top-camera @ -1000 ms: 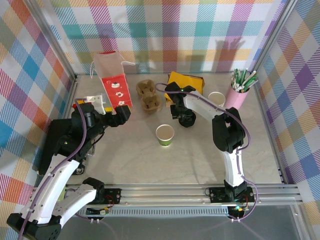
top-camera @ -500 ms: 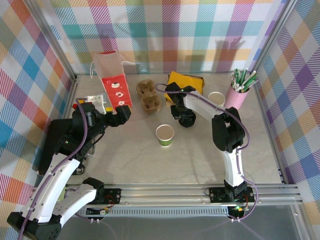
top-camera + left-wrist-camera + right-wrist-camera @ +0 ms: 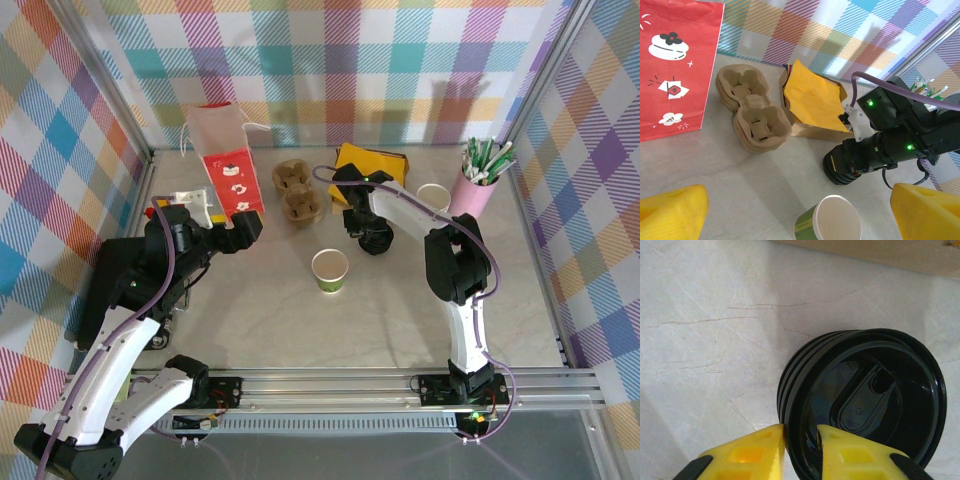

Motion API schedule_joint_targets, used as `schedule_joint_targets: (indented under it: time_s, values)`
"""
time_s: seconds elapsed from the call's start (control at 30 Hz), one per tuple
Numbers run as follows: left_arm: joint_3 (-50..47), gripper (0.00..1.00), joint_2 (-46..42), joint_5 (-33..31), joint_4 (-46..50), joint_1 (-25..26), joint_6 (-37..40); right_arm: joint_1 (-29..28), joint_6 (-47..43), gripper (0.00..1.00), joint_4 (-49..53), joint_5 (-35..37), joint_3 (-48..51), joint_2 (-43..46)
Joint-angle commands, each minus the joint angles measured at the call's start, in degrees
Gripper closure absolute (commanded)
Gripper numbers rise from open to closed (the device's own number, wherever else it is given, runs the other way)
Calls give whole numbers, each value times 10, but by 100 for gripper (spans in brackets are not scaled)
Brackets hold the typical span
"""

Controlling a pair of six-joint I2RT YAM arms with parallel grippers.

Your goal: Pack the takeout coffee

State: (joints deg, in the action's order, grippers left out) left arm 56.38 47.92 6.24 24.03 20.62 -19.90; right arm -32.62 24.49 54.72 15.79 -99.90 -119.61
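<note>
The green paper cup (image 3: 330, 271) is seen standing upright near the middle of the table (image 3: 250, 310), with its cream inside open to the top. It is touched by neither claw.

The black lid (image 3: 865, 405) lies uppermost on a short stack of like lids. The stack is set between the cup and the far edge, a little toward the right edge. The right claw (image 3: 800, 439) is closing on this lid. Its wall is between the two yellow fingers (image 3: 745, 455), one set outside the rim and the other inside the lid's hollow. The stack is seen resting on the table.

The left claw (image 3: 243, 228) is held above the table toward the left edge, apart from every object. Its jaws are spread wide and nothing is gripped between them. In the left wrist view a yellow fingertip is seen at each lower corner, and the cup appears low between them.

A red paper bag (image 3: 230, 170) is placed toward the far left corner. A brown pulp cup carrier (image 3: 298, 192) lies just beside it. A brown bag with a yellow flap (image 3: 372, 162) lies at the far edge behind the lids. A pink cup (image 3: 474, 197) of green-and-white straws (image 3: 486, 160) stands near the far right corner.
</note>
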Motion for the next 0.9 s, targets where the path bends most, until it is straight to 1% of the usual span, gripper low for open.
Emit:
schedule_joint_targets:
  time_s: [0.0, 0.13, 0.27, 0.43, 0.57, 0.7, 0.77, 0.87]
  values:
    - [-6, 7, -6, 7, 1, 6, 5, 4, -8, 79, 8, -6, -3, -6]
    - [-5, 7, -6, 8, 1, 6, 5, 4, -9, 86, 7, -10, -2, -1]
    - [-5, 7, -9, 8, 3, 6, 6, 4, -8, 89, 7, -13, 2, 16]
    - [-5, 7, -10, 15, 2, 6, 9, 3, -8, 90, 4, -30, 15, 66]
    - [-7, 7, -8, 44, -12, 6, 13, 4, 3, 91, -1, -64, 31, 126]
    - [-15, 9, -1, 86, -44, 15, 17, 3, 17, 91, -26, -138, 54, 195]
    - [-17, 10, 6, 91, -59, 34, 21, 4, 31, 91, -45, -185, 65, 226]
    - [-14, 11, 26, 86, -76, 76, 29, 5, 67, 91, -93, -269, 89, 270]
